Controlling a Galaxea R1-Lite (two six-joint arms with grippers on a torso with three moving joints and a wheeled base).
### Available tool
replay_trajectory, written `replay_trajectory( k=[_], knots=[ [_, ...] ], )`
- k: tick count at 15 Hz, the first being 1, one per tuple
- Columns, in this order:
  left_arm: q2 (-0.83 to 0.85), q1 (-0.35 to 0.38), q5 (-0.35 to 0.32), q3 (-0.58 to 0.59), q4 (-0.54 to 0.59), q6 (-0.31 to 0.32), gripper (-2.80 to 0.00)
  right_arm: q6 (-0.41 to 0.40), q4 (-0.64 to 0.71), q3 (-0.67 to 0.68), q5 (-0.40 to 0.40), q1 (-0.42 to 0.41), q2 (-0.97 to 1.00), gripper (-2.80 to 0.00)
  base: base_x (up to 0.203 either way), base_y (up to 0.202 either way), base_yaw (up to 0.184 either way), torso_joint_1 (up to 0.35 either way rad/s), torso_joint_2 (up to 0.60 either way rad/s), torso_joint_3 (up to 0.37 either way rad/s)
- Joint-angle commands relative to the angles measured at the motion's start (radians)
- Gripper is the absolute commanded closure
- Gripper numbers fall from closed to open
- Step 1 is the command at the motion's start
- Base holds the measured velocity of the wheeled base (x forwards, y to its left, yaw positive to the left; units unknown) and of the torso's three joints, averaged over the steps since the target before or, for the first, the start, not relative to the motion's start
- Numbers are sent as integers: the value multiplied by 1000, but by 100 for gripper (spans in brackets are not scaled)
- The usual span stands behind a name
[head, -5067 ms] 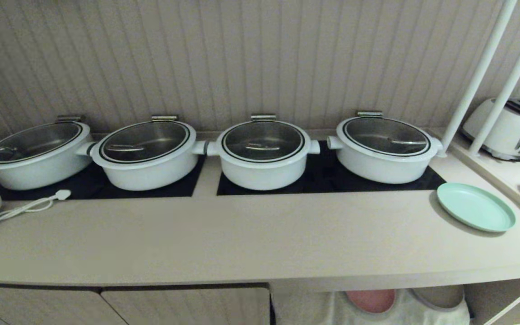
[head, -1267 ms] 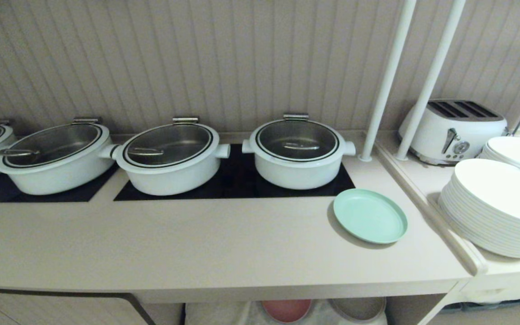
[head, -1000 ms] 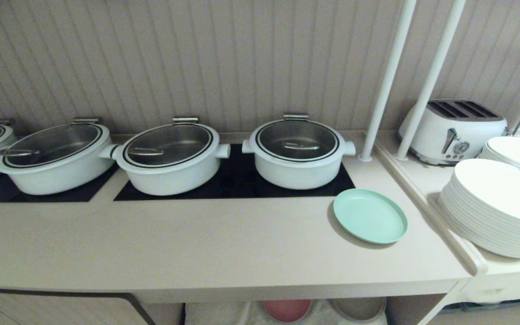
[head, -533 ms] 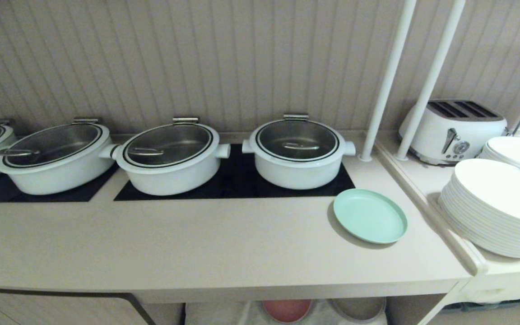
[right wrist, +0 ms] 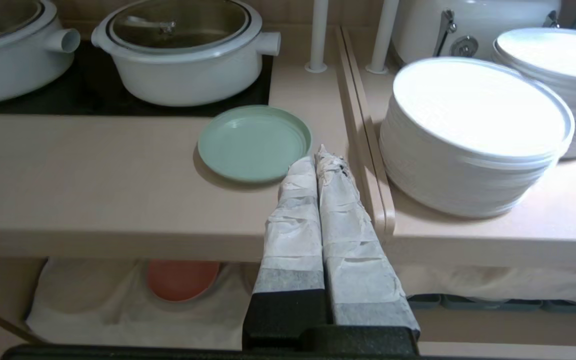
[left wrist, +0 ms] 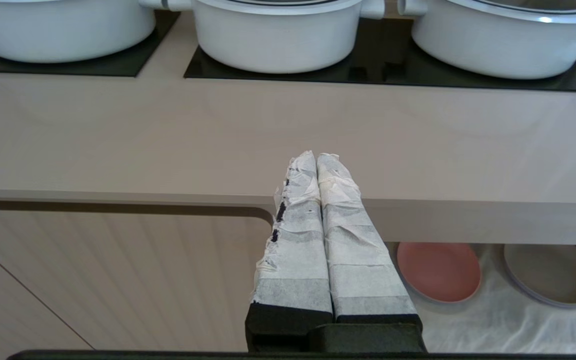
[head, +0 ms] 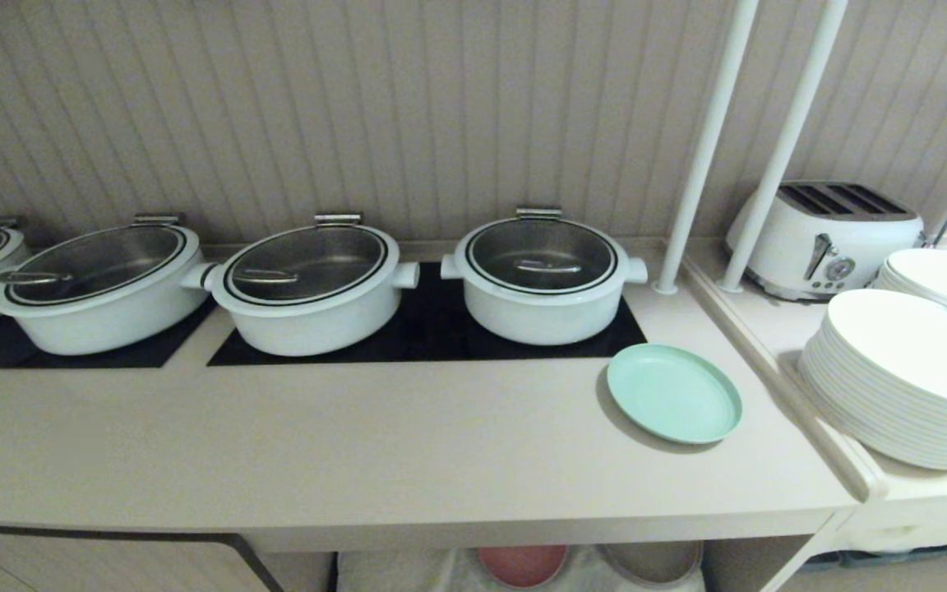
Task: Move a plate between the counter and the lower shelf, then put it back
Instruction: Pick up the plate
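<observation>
Nothing on the counter (head: 358,444) has shifted; only the camera has swung right.
Plate (head: 674,393) lies untouched beside a pot; right gripper (right wrist: 324,159), clenched and empty, hangs near it; left gripper (left wrist: 316,159) clenched. Everything remains.

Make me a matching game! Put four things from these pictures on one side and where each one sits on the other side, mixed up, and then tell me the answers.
Things:
1. mint-green plate
2. pink plate
3. white pot
4. toaster

Places:
A. on the black cooktop panel
B. on the raised ledge, behind the stacked white plates
C. on the bare counter, beside the rightmost pot
D. on the white cloth in the lower shelf

Pairs: 1-C, 2-D, 3-A, 4-B
</observation>
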Motion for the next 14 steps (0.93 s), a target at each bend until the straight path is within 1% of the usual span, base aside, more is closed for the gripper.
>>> replay_trajectory(
  k=[1,4,8,9,11,12,14],
  knots=[
    [0,0,1,0,0,0,0,5,-10,-123,-5,1,279,0,0,0,0,0,0,0],
    [0,0,1,0,0,0,0,10,-15,-257,-33,-2,511,0,0,0,0,0,0,0],
    [0,0,1,0,0,0,0,11,7,-349,-36,-3,777,0,0,0,0,0,0,0],
    [0,0,0,0,0,0,0,11,35,-367,-10,-2,838,0,0,0,0,0,0,0],
    [0,0,-1,0,0,0,0,7,116,-414,70,-2,941,0,0,0,0,0,0,0],
    [0,0,1,0,0,0,0,2,171,-448,90,-2,991,0,0,0,0,0,0,0],
    [0,0,1,0,0,0,0,-17,256,-523,104,-1,1085,0,0,0,0,0,0,0]
  ],
)
